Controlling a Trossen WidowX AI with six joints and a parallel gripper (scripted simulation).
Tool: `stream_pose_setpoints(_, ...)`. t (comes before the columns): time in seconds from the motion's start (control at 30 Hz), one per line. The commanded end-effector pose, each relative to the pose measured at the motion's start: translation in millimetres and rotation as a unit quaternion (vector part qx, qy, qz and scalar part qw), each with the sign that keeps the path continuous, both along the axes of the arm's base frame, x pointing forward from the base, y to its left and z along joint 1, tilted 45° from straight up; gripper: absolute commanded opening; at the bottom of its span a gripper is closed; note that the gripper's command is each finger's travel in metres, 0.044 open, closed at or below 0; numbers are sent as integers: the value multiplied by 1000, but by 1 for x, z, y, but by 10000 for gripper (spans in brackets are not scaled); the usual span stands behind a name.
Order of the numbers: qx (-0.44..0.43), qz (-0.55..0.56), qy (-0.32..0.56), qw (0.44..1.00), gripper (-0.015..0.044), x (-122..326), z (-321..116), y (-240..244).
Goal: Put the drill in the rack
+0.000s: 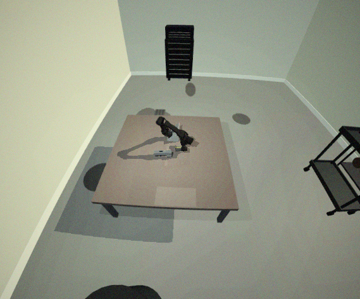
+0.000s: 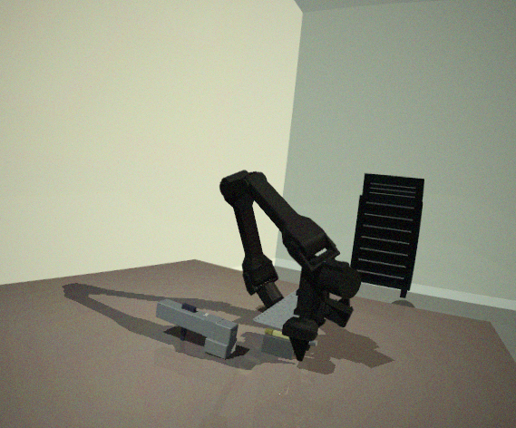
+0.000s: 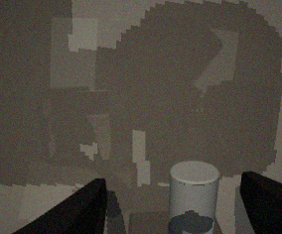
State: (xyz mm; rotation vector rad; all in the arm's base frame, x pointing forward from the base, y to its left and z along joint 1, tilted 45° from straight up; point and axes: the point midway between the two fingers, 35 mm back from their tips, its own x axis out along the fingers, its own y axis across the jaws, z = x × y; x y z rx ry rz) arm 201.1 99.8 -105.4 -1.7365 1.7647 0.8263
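The black end effector (image 1: 183, 148) (image 2: 300, 352) (image 3: 174, 185) is spread over the brown desk (image 1: 173, 180) (image 2: 124, 382), its tips on either side of a pale grey cylinder (image 3: 194, 190), beside a yellow-topped grey block (image 1: 178, 148) (image 2: 277, 344).

Matte black robot arm (image 1: 174, 127) (image 2: 274, 204) at the centre of the exterior view, chunky rounded joint housings, slender straight links, a small pale slot near the wrist, dark tapered gripper fingers (image 2: 300, 349) that were pointed.
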Motion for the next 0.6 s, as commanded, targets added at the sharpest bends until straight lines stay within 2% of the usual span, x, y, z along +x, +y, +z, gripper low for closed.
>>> stream_pose_setpoints(0.0, -1, 0, 1, 1000, 394, 0, 0, 0)
stream_pose_setpoints(0.07, -1, 0, 1, 1000, 440, 0, 0, 0)
stream_pose_setpoints(0.57, -8, -3, 5, 1000, 440, 3, 45, 43)
